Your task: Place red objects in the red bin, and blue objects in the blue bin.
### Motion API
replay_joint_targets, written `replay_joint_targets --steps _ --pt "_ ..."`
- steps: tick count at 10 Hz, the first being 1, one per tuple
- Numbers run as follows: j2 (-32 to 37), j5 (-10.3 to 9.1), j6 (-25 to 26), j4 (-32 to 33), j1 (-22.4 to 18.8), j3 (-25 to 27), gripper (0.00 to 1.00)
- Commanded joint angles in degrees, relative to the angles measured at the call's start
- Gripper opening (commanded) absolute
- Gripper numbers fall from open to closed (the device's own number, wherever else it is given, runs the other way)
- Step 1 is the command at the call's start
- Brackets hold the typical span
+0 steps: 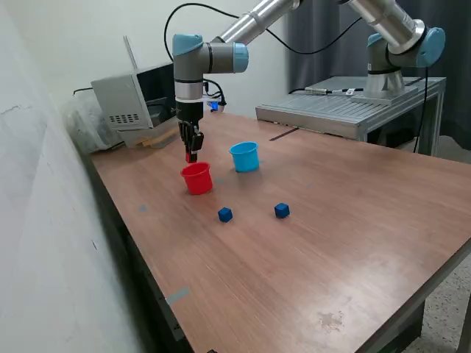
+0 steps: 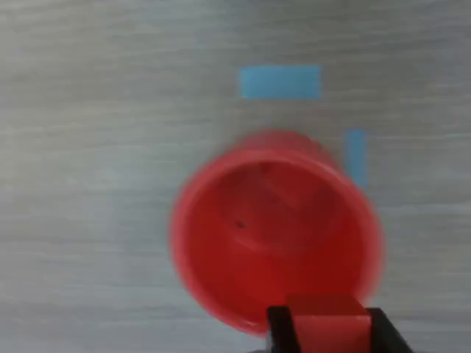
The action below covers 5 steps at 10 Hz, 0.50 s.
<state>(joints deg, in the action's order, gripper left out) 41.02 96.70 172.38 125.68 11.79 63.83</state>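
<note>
A small red cube [image 2: 327, 329] sat clamped between the gripper's [image 1: 191, 154] two fingers, which were closed on its sides. It hung just above the red cup [image 1: 196, 178], over the cup's rim as the wrist view showed it. The cup's inside looked blurred in that view, so its contents could not be told. The red cup stood upright on the wooden table [image 1: 331, 243]. Near it, toward the exterior view's right, stood the light blue cup [image 1: 244, 157], also upright and apart from the red one. Two dark blue cubes [image 1: 225, 214] [image 1: 282, 211] lay on the table nearer the camera, apart from each other and from both cups.
</note>
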Motion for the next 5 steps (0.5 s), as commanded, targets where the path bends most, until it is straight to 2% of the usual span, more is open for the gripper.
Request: replay_joint_targets --steps 1,4,5 --pt "-0.24 0.86 0.16 -1.13 1.83 0.24 0.00" --pt "-0.68 0.34 -0.37 -1.41 1.83 0.06 0.00" --pt "-0.85 0.33 -0.46 -1.41 1.83 -0.11 1.00"
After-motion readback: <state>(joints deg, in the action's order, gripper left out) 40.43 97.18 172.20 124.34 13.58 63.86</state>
